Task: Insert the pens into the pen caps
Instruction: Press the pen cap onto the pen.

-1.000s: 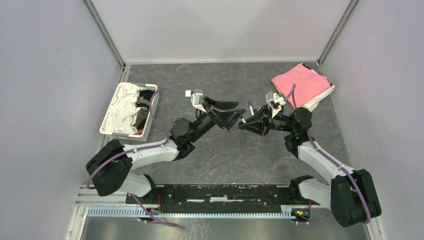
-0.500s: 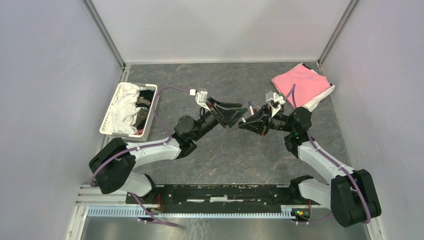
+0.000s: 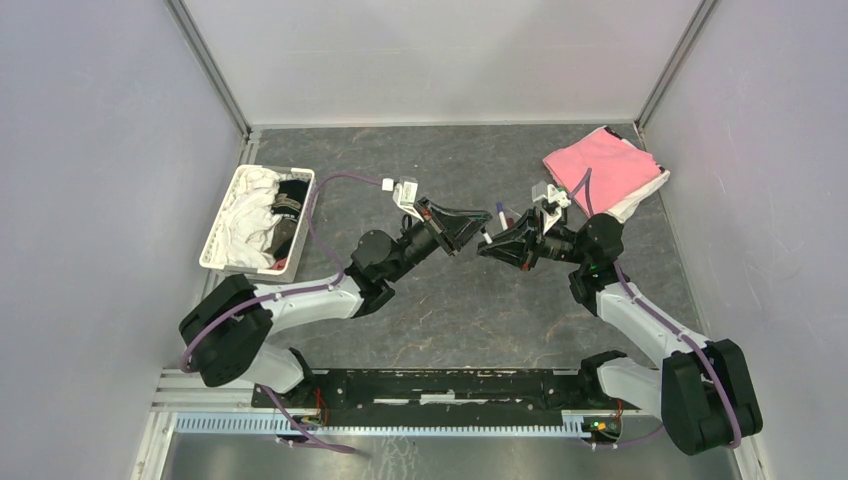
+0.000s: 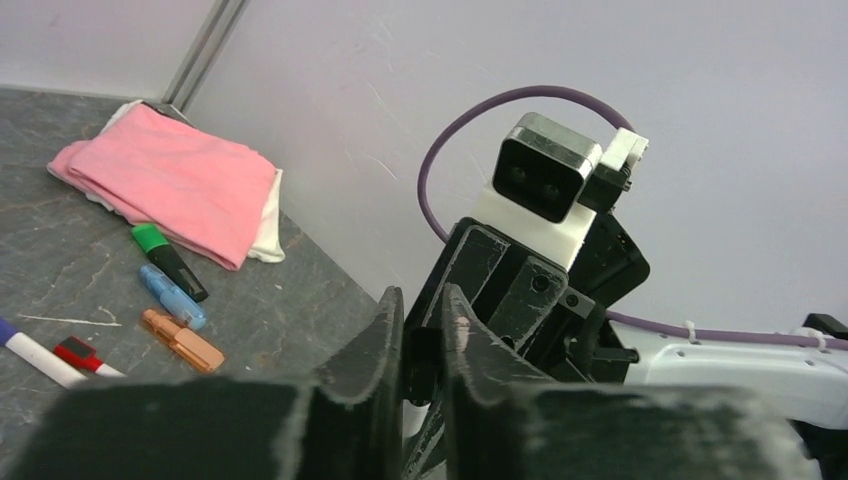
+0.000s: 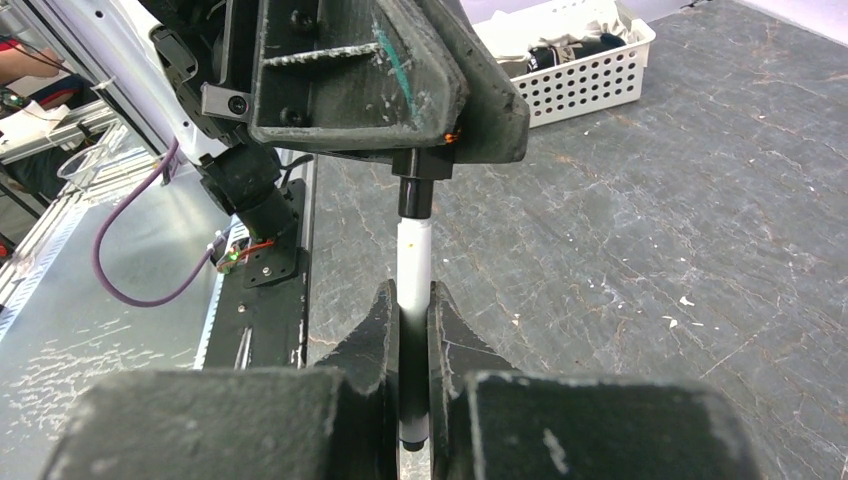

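My right gripper (image 5: 412,295) is shut on a thin white-barrelled pen (image 5: 413,255) and holds it out toward the left arm. A black pen cap (image 5: 415,190) sits on the pen's far end, and my left gripper (image 4: 420,300) is shut on that cap (image 4: 420,350). In the top view the two grippers meet tip to tip over the mid table, left (image 3: 478,234) and right (image 3: 494,244). On the table by the cloth lie a black-and-green marker (image 4: 166,259), a blue marker (image 4: 172,297), an orange marker (image 4: 183,341), a white pen (image 4: 36,353) and a red cap (image 4: 77,351).
A folded pink cloth (image 3: 600,165) lies at the back right corner. A white slotted basket (image 3: 258,232) of cloth items stands at the left. Grey walls close in three sides, and the arms' base rail (image 3: 440,385) runs along the near edge.
My left gripper has moved right toward the right gripper and narrowed its wide-open jaws onto the black cap. The right arm has held still with the pen.
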Action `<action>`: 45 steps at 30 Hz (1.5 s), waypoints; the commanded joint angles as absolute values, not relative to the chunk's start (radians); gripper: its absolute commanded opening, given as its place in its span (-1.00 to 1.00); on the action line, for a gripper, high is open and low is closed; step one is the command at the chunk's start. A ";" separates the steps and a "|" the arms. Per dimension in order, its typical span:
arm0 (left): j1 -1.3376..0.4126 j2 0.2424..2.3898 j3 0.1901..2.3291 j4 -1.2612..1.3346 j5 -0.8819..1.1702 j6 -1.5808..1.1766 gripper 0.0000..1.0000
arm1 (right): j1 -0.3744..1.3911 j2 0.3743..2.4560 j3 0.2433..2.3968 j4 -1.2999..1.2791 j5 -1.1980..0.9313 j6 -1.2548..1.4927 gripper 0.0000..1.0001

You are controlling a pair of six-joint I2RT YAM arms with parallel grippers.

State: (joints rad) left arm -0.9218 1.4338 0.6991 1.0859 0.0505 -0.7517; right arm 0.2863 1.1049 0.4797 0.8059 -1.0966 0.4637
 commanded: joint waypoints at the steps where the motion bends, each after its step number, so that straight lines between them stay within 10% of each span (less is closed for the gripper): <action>1: -0.928 1.449 0.749 1.099 0.065 -0.761 -0.80 | 0.289 1.091 0.482 0.815 -1.083 0.444 -1.00; 23: -1.088 1.478 0.758 0.772 0.209 -0.276 -0.96 | 0.288 1.113 0.461 0.920 -1.091 0.538 -1.00; 45: -1.094 1.502 0.680 0.740 0.278 -0.379 -0.96 | 0.232 1.078 0.469 0.976 -1.161 0.469 -1.00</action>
